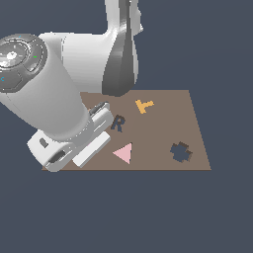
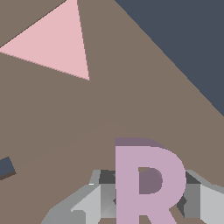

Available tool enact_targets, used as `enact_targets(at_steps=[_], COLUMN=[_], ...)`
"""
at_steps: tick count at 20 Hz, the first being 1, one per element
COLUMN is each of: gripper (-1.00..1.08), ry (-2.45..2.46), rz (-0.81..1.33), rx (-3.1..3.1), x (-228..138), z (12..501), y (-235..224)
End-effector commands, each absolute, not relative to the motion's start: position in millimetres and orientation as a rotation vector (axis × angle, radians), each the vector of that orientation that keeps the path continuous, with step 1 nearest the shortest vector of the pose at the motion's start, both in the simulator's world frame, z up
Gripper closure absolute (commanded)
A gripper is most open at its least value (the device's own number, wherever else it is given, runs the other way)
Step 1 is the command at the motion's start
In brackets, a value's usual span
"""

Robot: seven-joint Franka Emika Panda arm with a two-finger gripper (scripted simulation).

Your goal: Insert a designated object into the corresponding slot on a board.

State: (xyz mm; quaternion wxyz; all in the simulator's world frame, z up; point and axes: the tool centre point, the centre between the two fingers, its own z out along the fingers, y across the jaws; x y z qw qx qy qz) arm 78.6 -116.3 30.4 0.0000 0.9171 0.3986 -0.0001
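The arm (image 1: 54,94) is leaning low over the board (image 1: 192,128), covering its side at the exterior view's left. In the wrist view the gripper (image 2: 144,201) is sitting closed on the lilac R (image 2: 146,183), one grey finger (image 2: 89,203) on each side of it, and the R is hanging just above the bare brown surface. The board is carrying two dark recesses, the R slot (image 1: 118,123) and a cross (image 1: 181,152), both empty, plus one pink triangle (image 1: 123,153) and one orange T (image 1: 144,105).
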Motion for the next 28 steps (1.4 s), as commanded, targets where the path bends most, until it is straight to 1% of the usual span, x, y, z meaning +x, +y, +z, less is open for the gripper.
enact_targets(at_steps=[1,15,28], gripper=[1.08,1.08,1.08], ry=[1.320,1.946,2.587], rz=[0.000,0.001,0.002], rx=[2.851,2.466,1.780], x=[80,80,57], z=[31,33,36], y=[-113,-79,-42])
